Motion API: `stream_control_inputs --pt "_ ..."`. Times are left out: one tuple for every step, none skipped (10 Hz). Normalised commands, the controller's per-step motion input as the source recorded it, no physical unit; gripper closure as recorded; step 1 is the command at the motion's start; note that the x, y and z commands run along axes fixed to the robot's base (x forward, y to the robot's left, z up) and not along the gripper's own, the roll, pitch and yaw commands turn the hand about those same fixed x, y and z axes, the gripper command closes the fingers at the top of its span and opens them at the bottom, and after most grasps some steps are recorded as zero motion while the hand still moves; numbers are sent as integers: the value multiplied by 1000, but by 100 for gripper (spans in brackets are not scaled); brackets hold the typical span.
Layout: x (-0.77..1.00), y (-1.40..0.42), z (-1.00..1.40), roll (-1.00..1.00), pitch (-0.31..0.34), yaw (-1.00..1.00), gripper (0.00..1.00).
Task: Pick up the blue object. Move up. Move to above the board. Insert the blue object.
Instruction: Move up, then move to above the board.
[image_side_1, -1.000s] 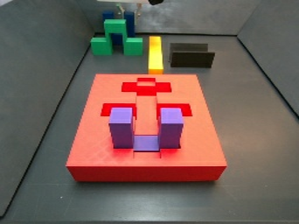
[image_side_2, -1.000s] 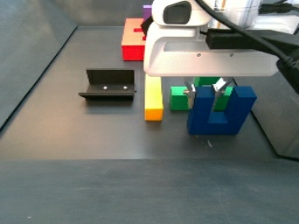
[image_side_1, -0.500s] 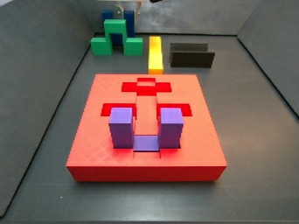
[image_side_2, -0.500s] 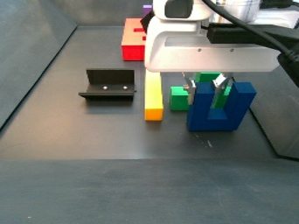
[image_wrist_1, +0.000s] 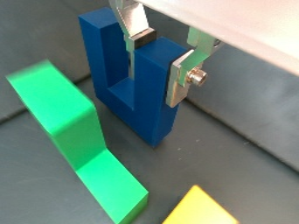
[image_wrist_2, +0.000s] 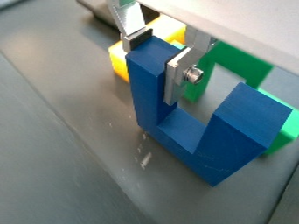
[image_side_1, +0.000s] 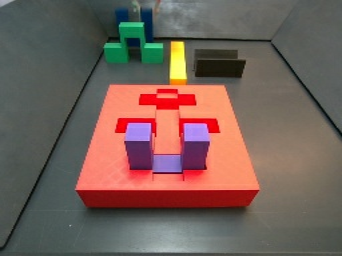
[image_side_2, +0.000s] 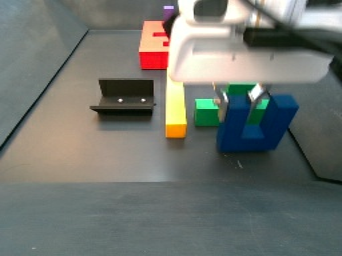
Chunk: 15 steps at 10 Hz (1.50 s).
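The blue object (image_wrist_1: 140, 118) is a navy U-shaped block held just above the dark floor, prongs up. It shows in both wrist views (image_wrist_2: 222, 140) and in both side views (image_side_2: 254, 135), half hidden behind the green block in one (image_side_1: 127, 17). My gripper (image_wrist_1: 153, 92) straddles one prong, with a silver finger plate against each of its faces (image_wrist_2: 156, 70). It shows above the block in a side view (image_side_2: 254, 98). The board (image_side_1: 120, 180) is a red slab with cut-outs, far from the gripper (image_side_2: 151, 52).
A purple U-shaped block (image_side_1: 139, 145) sits in a recess of the board. A green stepped block (image_side_2: 206, 112) stands right beside the blue object (image_wrist_1: 70, 122). A yellow bar (image_side_2: 175, 108) and the black fixture (image_side_2: 124, 97) lie close by. Grey walls enclose the floor.
My gripper has come up a little with the blue object, and the fingers sit as before on the prong. The block has moved up a little.
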Motion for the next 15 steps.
stream_control_inputs --pt "1 -31 608 39 19 -33 100" --pt "7 -13 304 84 19 -11 100" --pt "0 0 1400 0 0 0 100" --pt "-34 8 1400 -46 24 3 100" --pt "-69 -3 1400 -7 31 5 100" --pt "-31 -4 1400 19 15 6 100" --pt "29 19 1400 -6 51 4 100" --pt "25 12 650 -6 94 -4 100" --pt "24 -5 275 8 73 4 100" --pt "224 -1400 153 -73 253 -97 100" --pt "220 -1400 147 -78 245 -98 100" --pt "221 -1400 149 -15 180 -43 100" --pt "224 -1400 154 -50 119 -11 100" --pt "225 -1400 157 -50 100 0 100" --pt "228 -1400 160 1 83 1 100"
